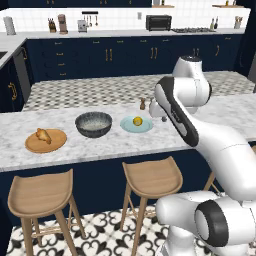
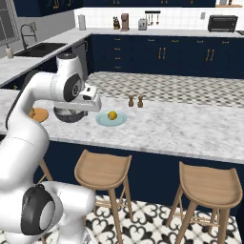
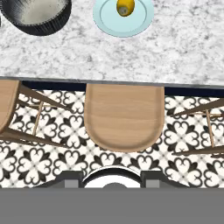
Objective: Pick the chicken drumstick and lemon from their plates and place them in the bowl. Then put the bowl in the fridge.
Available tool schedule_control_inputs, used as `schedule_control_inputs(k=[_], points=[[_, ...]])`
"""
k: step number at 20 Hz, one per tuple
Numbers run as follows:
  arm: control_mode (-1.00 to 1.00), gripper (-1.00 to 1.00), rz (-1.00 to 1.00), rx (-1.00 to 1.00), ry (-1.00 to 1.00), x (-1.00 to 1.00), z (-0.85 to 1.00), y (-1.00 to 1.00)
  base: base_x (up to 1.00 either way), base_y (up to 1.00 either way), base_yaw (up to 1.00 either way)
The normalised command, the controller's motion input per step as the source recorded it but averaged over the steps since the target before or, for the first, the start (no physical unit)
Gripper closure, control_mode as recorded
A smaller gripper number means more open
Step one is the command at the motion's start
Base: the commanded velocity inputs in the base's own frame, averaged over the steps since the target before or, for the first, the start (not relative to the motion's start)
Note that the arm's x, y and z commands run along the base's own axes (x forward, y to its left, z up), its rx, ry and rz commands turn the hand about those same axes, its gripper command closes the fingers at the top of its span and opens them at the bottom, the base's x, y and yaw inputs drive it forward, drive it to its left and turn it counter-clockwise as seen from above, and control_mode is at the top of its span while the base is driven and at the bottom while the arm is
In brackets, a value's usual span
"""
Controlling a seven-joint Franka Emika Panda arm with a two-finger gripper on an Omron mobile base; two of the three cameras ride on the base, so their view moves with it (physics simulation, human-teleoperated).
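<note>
Marble counter (image 1: 100, 145): chicken drumstick (image 1: 43, 135) on wooden plate (image 1: 46, 141) toward left end; bowl (image 1: 93, 124) mid-counter; lemon (image 1: 137, 121) on pale-blue plate (image 1: 136, 124) beside it. Gripper raised above stool (image 3: 124, 116), off front edge; jaw opening cannot be told.

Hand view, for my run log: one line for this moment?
lemon on blue plate | drumstick on wooden plate | bowl holds nothing | gripper state unclear

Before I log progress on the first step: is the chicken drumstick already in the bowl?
No, the chicken drumstick lies on the tan wooden plate, left of the bowl, whose inside holds nothing.
</note>
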Motion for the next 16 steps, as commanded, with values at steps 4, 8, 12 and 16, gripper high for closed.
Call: schedule_control_inputs(k=[4, 8, 12, 16], points=[[-1.0, -1.0, 0.0, 0.0, -0.03, -0.57, -0.11, 0.0, 0.0, 0.0, 0.0], [-1.0, -1.0, 0.0, 0.0, -0.16, -0.29, -0.36, 0.0, 0.0, 0.0, 0.0], [-1.0, -1.0, 0.0, 0.02, 0.03, 0.71, -0.11, -0.22, 0.0, 0.0, 0.0], [-1.0, -1.0, 0.02, 0.03, 0.16, 0.99, 0.0, -0.18, 0.0, 0.0, 0.0]])
